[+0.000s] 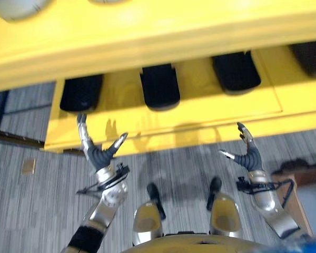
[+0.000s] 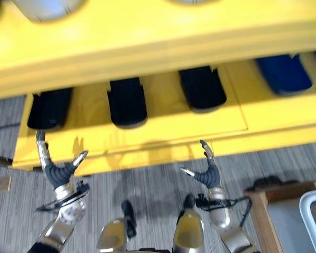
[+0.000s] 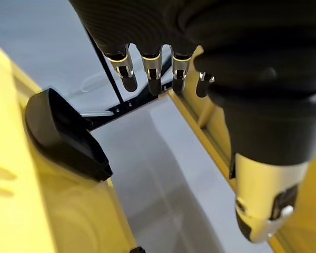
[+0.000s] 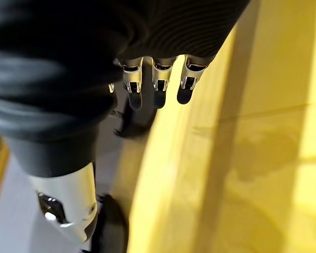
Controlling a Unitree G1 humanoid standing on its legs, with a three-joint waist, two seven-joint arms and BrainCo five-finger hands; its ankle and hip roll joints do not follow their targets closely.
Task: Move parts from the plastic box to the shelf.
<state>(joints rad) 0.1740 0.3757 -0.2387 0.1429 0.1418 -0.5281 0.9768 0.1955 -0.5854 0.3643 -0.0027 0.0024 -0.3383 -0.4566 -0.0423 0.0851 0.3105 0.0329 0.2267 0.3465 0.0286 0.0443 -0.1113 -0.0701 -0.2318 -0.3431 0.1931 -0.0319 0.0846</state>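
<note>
Standing by: step — between transfers, facing the yellow shelf point(image 1: 163, 124)
Left hand point(image 1: 97, 153): hanging released, empty
Right hand point(image 1: 247, 153): hanging released, empty
Black parts point(image 1: 159, 87): sitting at 12 o'clock
Next: likely fetching another part

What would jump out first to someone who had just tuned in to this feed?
The bright yellow shelf spans the view, with a row of black parts lying on its lower level under the upper board, and a blue part further along to the robot's right. In front of its edge, the left hand and the right hand are raised, fingers spread and holding nothing.
</note>
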